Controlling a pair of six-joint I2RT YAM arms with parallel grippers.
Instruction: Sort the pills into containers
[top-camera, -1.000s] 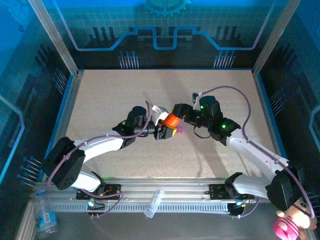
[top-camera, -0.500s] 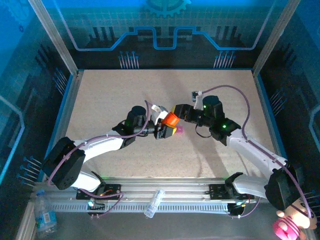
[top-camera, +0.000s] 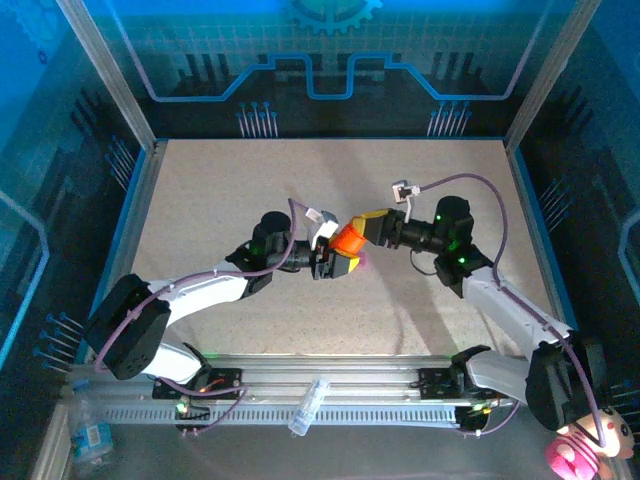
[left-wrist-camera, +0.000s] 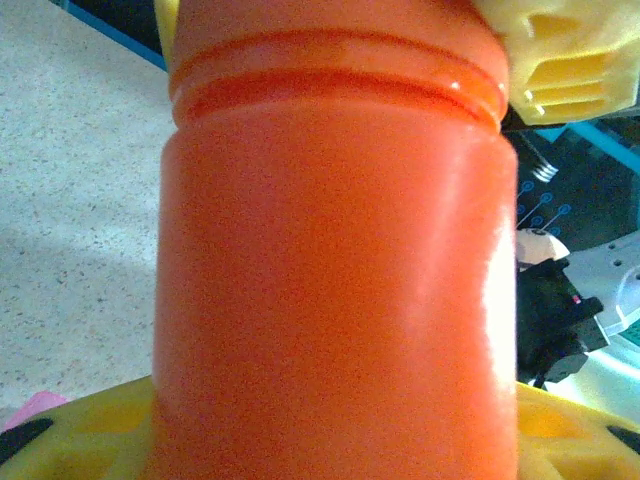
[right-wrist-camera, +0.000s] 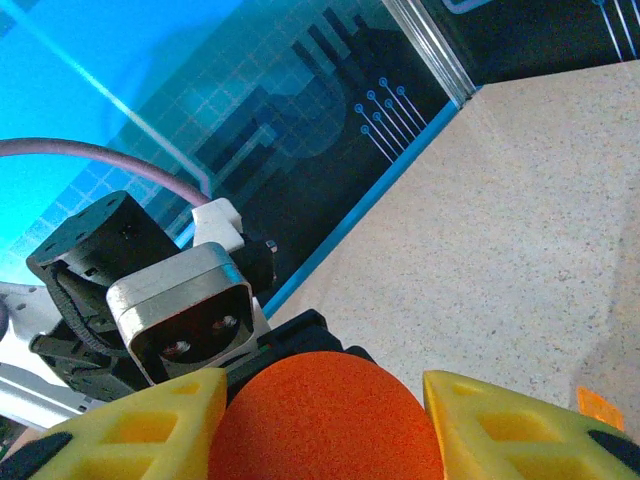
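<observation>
An orange pill bottle (top-camera: 349, 240) hangs over the table's middle, held from both sides. My left gripper (top-camera: 338, 263) is shut on its body, which looms large in the left wrist view (left-wrist-camera: 330, 280) between yellow fingers (left-wrist-camera: 80, 430). My right gripper (top-camera: 370, 228) is closed round the bottle's rounded end (right-wrist-camera: 325, 420), with yellow fingers (right-wrist-camera: 150, 425) on either side. Of the containers, a pink bit (top-camera: 358, 260) pokes out below the bottle, also low in the left wrist view (left-wrist-camera: 35, 408). A small orange piece (right-wrist-camera: 598, 408) lies on the table. The rest of the strip is hidden.
The speckled table (top-camera: 220, 200) is ringed by a blue rim and dark and blue patterned walls (top-camera: 330, 70). The left wrist's camera housing (right-wrist-camera: 185, 315) sits right behind the bottle. A clear plastic bottle (top-camera: 308, 404) lies on the front rail.
My right wrist has swung right and slightly to the front while staying on the bottle's end. The bottle has tilted slightly. The left arm has barely moved.
</observation>
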